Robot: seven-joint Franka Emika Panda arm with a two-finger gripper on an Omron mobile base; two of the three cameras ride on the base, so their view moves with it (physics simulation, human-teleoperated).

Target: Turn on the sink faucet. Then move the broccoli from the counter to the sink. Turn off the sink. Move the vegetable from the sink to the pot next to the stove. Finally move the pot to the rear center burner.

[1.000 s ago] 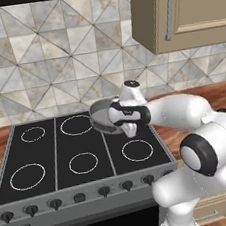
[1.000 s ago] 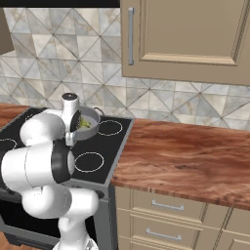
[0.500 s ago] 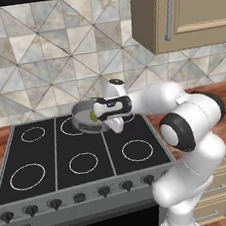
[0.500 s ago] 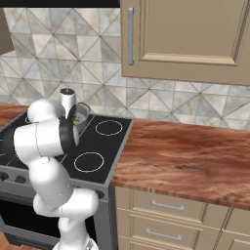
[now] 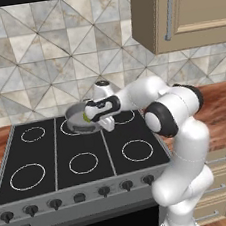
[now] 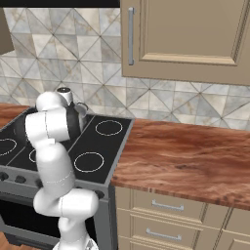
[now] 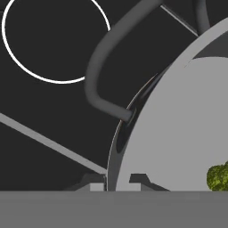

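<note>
So from the left base view, the arm reaches across the stove (image 5: 66,161) and the gripper (image 5: 101,117) is clamped on the right rim of the pot (image 5: 79,120). The pot sits over the rear center burner ring, close to the back edge of the cooktop by the tiled wall. A green bit of broccoli (image 5: 86,117) peeks out inside, right next to the hand. The front burners and the rear left ring are bare, so there's open room in front and to the left of the pot.

Over in the right base view, the arm's white links block most of the action; just a slice of the pot (image 6: 80,110) shows behind the elbow. The counter (image 6: 195,156) stretches off to the right.

Hand view is super close: the pot's grey rim (image 7: 116,147) runs between the two fingertips (image 7: 91,184), pinched tight. The curved handle (image 7: 100,67) loops out over the black stovetop, with a burner ring beyond it. Broccoli (image 7: 218,177) lies on the pot floor near the frame's right edge.
</note>
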